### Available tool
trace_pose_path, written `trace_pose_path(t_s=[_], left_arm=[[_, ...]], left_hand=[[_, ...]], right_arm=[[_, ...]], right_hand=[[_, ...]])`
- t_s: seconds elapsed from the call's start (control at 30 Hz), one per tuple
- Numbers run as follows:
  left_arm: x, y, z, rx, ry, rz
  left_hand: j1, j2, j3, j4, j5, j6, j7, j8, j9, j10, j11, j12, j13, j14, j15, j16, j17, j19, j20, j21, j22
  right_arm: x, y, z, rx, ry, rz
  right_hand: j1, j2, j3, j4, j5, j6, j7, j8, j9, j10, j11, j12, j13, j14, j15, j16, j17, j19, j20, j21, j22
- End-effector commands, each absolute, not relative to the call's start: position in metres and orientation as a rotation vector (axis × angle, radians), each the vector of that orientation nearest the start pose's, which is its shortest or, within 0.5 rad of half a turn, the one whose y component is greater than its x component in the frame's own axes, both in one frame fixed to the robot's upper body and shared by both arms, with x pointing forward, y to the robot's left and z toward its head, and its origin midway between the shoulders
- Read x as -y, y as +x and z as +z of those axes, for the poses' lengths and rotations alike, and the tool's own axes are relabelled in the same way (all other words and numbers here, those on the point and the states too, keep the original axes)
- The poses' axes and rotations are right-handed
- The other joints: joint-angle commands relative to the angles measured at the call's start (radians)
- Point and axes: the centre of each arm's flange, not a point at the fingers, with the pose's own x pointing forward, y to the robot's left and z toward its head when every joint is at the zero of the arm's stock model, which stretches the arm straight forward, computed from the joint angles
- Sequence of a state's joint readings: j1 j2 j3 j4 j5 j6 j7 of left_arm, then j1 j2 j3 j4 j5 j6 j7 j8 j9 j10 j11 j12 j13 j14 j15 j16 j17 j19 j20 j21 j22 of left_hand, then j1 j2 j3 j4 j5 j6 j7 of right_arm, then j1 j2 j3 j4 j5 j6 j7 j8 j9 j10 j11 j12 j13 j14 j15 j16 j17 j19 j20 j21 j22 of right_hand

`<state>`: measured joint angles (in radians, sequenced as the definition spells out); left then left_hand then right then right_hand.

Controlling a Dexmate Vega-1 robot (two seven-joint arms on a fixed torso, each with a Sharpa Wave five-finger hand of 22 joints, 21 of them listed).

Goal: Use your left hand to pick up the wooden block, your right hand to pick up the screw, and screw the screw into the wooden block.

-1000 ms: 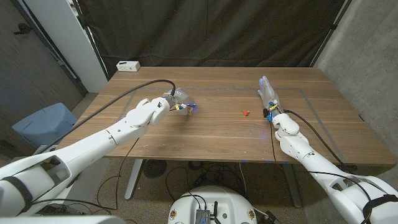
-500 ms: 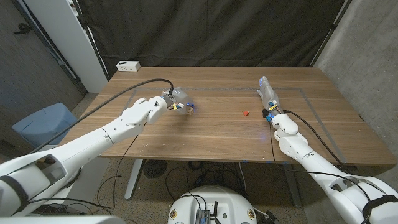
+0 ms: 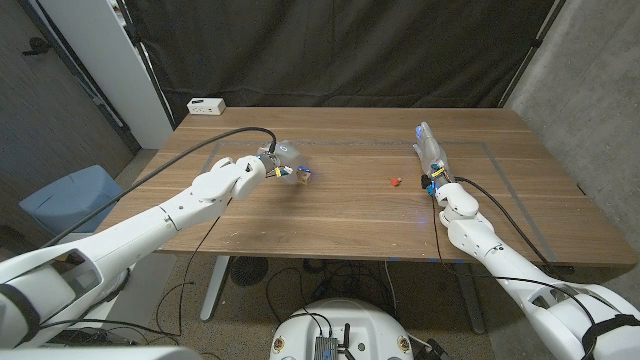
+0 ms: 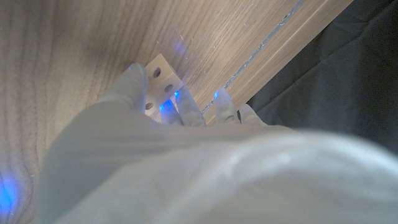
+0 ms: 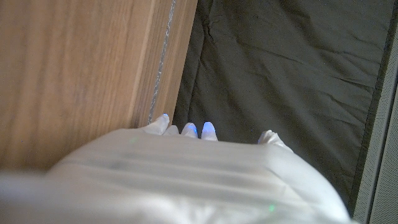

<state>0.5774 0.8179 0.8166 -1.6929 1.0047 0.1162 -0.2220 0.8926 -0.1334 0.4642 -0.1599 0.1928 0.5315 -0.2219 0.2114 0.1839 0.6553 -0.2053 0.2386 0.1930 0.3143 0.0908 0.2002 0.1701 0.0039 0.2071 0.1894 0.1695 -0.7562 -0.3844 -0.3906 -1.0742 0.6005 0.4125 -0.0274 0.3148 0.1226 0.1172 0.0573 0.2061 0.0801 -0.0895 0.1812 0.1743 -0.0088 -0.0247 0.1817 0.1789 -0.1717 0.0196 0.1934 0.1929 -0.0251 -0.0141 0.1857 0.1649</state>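
We judge the task to be at its opening step. Our left hand (image 3: pixel 281 160) reaches across the brown wooden table (image 3: pixel 350 215) to the small pale wooden block with drilled holes (image 3: pixel 304 175), which lies on the tabletop at about nine o'clock from the table's middle. In the left wrist view the fingers (image 4: pixel 138 81) curl around the block (image 4: pixel 159 78) and touch its sides, but the block looks to sit on the wood, so we cannot tell whether the grasp is firm or only forming; we would not call it lifted. The small red screw (image 3: pixel 394 182) lies by itself on the table at about three o'clock from the middle, well apart from the block and just beside our right hand (image 3: pixel 431 155), at that hand's nine o'clock. The right hand stands with its fingers stretched out toward the far edge, holding nothing. Left to do, as we read it: secure and raise the block, bring the right hand onto the screw, pick it up, line it up with a hole, and turn it in.
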Motion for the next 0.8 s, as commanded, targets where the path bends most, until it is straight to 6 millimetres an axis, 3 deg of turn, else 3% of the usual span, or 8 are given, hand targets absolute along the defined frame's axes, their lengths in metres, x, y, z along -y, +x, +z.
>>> trace_pose_path(t_s=[0.03, 0.53, 0.8], left_arm=[[-0.1892, 0.6253, 0.0142, 0.595, 2.044, -0.035], [-0.1858, 0.6290, 0.0136, 0.624, 2.039, -0.029], [-0.1863, 0.6299, 0.0137, 0.633, 2.026, -0.019]], left_hand=[[0.013, 0.002, -0.008, 0.000, 0.007, 0.011, -0.001, 0.003, 0.002, 0.010, 0.001, -0.003, 0.004, 0.012, -0.005, -0.001, 0.002, 0.008, 0.007, 0.003, 0.002], [0.039, 0.012, -0.023, 0.005, 0.002, 0.081, -0.001, 0.001, 0.003, 0.083, -0.002, 0.004, 0.008, 0.064, -0.030, 0.003, 0.003, 0.039, 0.006, 0.004, 0.002], [0.061, 0.028, -0.044, 0.010, -0.006, 0.180, -0.001, 0.000, 0.004, 0.170, -0.004, 0.009, 0.013, 0.117, -0.066, 0.003, 0.004, 0.074, 0.006, 0.002, 0.002]], right_arm=[[0.2821, 0.6791, -0.0427, 0.614, 0.099, 0.096], [0.2820, 0.6775, -0.0440, 0.614, 0.102, 0.094], [0.2814, 0.6791, -0.0435, 0.612, 0.102, 0.096]], right_hand=[[-0.009, 0.002, -0.002, -0.006, 0.000, -0.005, -0.002, 0.003, 0.003, -0.001, -0.001, 0.009, 0.005, -0.002, 0.004, 0.008, 0.002, 0.000, 0.007, 0.003, 0.003], [-0.009, 0.002, 0.000, -0.007, 0.000, -0.005, -0.003, 0.003, 0.003, -0.001, -0.001, 0.009, 0.006, -0.002, 0.004, 0.008, 0.002, 0.000, 0.008, 0.003, 0.003], [-0.010, 0.002, 0.000, -0.008, 0.000, -0.004, -0.003, 0.003, 0.003, 0.000, -0.001, 0.010, 0.006, -0.003, 0.003, 0.008, 0.002, 0.000, 0.008, 0.003, 0.003]])
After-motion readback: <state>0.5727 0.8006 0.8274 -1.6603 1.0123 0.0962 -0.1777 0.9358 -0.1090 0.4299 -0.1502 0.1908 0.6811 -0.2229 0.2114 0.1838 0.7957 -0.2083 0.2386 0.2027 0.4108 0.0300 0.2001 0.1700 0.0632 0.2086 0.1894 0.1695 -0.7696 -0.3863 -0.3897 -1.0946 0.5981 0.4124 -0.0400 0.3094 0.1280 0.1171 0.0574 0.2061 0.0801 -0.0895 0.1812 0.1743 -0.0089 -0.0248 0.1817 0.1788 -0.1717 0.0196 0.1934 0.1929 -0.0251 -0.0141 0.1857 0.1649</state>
